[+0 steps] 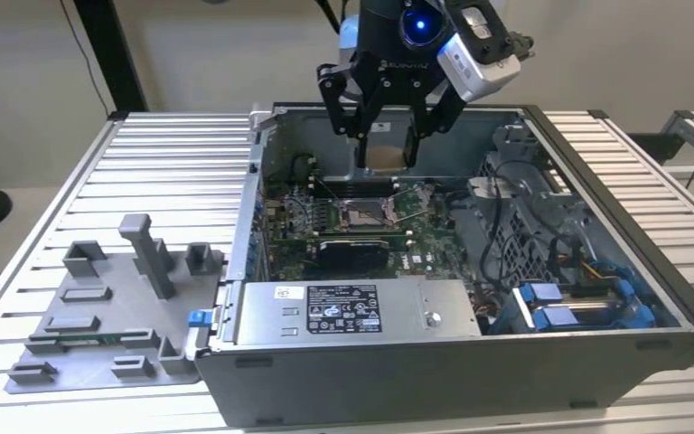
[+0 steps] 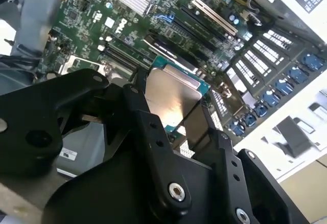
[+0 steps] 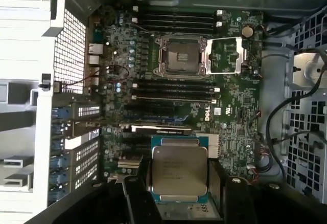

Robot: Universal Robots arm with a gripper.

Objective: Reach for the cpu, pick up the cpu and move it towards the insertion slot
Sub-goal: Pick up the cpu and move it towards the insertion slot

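Fingers (image 3: 179, 183) clamped on the cpu (image 3: 179, 172), its faint top print unreadable, above the motherboard's (image 3: 230, 101) insertion slot (image 3: 180, 56).

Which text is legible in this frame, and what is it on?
black label on the power supply: print too small to read.
cpu top, gripped in the hand: marking too faint to read.
motherboard: DELL logo readable, small lettering blurred.
"DELL" can be quoted.
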